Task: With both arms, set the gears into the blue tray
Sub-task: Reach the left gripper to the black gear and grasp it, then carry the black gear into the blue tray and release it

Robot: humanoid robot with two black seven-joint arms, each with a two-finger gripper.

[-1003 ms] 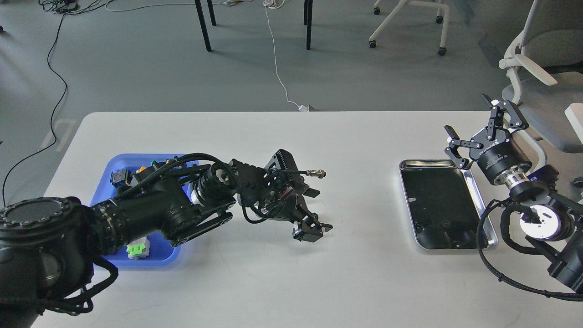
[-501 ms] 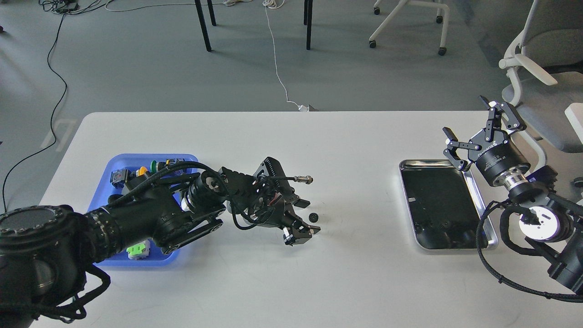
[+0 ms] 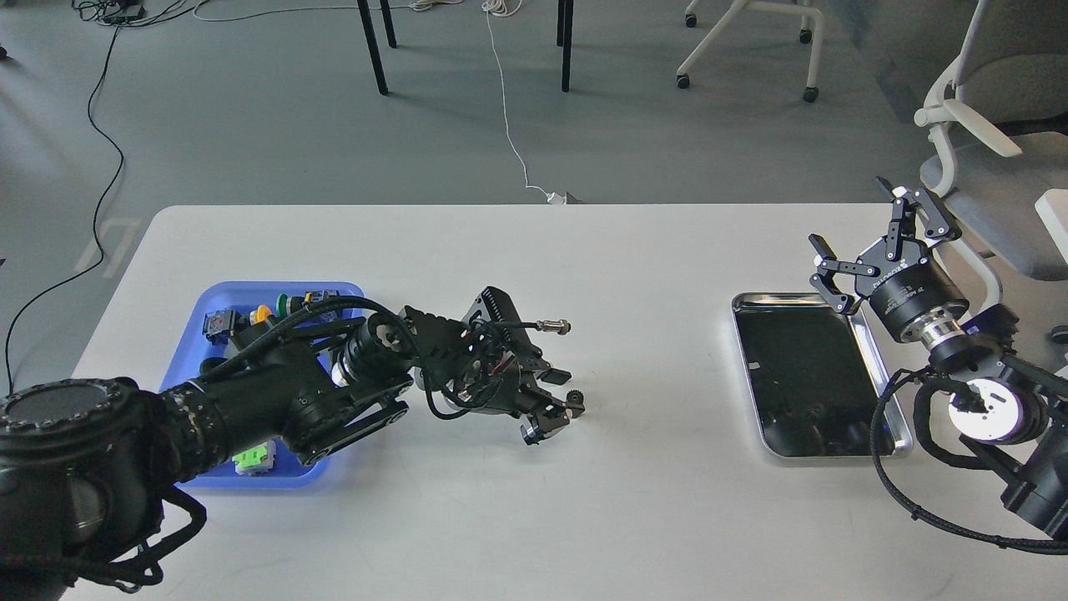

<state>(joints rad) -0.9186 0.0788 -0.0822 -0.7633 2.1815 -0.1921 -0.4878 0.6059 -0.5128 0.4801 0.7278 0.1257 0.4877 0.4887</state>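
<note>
A small black gear (image 3: 574, 397) lies on the white table (image 3: 517, 517) near the centre. My left gripper (image 3: 564, 396) reaches in from the left past the blue tray (image 3: 219, 294) and has its fingers drawn in around the gear, touching it on both sides. The left arm hides much of the blue tray. At the far right my right gripper (image 3: 846, 212) hangs open and empty above the back right corner of the silver tray (image 3: 878, 452).
Colourful push-button switches (image 3: 253, 456) lie in the blue tray. The silver tray's dark bottom shows only reflections. A cable plug (image 3: 552, 325) sticks out from the left wrist. An office chair (image 3: 993, 159) stands past the table's right edge.
The left arm drew back left, uncovering the gear, and its fingers then narrowed around it. The right gripper stayed in place, still open.
</note>
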